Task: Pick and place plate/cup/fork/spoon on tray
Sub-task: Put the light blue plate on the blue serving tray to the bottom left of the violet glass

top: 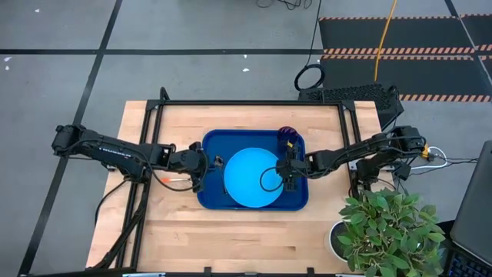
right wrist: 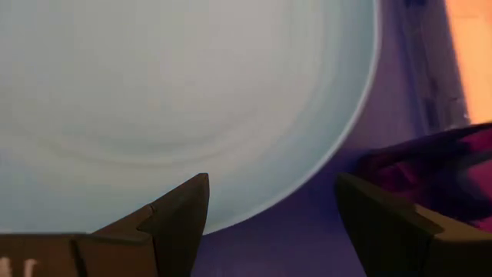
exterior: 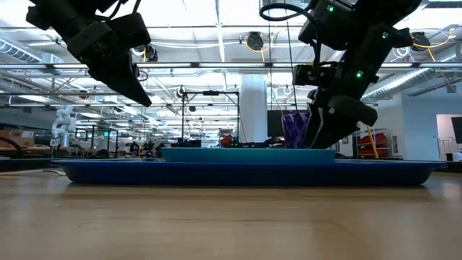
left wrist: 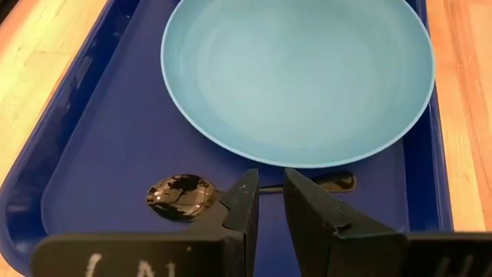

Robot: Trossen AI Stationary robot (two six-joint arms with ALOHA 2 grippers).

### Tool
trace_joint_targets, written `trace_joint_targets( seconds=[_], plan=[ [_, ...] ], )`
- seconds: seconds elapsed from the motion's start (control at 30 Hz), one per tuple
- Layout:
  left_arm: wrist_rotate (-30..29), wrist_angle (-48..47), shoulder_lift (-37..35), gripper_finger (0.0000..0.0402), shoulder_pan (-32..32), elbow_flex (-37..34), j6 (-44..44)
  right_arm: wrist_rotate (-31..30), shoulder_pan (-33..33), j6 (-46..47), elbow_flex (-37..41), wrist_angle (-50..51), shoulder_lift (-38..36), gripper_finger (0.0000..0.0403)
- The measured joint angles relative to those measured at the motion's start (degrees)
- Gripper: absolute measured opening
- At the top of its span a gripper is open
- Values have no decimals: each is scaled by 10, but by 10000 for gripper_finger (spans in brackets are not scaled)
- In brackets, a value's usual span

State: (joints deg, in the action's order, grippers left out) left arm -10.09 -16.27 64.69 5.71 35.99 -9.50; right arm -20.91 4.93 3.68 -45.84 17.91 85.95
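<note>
Both grippers are hovering over the tray (top: pixel 209 196) — plate (top: pixel 250 177) lying inside.
Left gripper (left wrist: pixel 267 201) is holding nothing, jaws slightly parted above the spoon (left wrist: pixel 184 195); right gripper (right wrist: pixel 273 208) is gaping wide, empty, beside the cup (top: pixel 287 134).

Sky-blue plate (top: pixel 251 178) on dark-blue tray (top: pixel 209 196); glossy black spoon (left wrist: pixel 181 195); dark purple cup (top: pixel 287 135); fork (top: pixel 171 178) handle orange-red; light wood table (top: pixel 246 235); both arms dark.
</note>
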Motion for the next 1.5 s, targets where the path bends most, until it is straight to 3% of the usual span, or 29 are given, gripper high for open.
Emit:
trace_joint_targets(
  seconds=[0.5, 0.8, 1.03, 1.27, 1.5],
  plan=[
    [-6, 1, 2, 67, 4, 0, -1, -49, -1, 1, 0, 0, 0, 272],
    [-6, 1, 2, 67, 4, 0, -3, -43, 3, -2, 0, -16, -2, 272],
    [-6, 1, 2, 67, 4, 1, -5, 87, 4, -33, 0, -168, -4, 272],
    [-6, 0, 2, 67, 4, 1, -7, 263, 20, -6, 0, -197, -4, 272],
    [-6, -1, 2, 67, 4, 1, -8, 319, 68, 13, 0, -196, -3, 272]
  ],
)
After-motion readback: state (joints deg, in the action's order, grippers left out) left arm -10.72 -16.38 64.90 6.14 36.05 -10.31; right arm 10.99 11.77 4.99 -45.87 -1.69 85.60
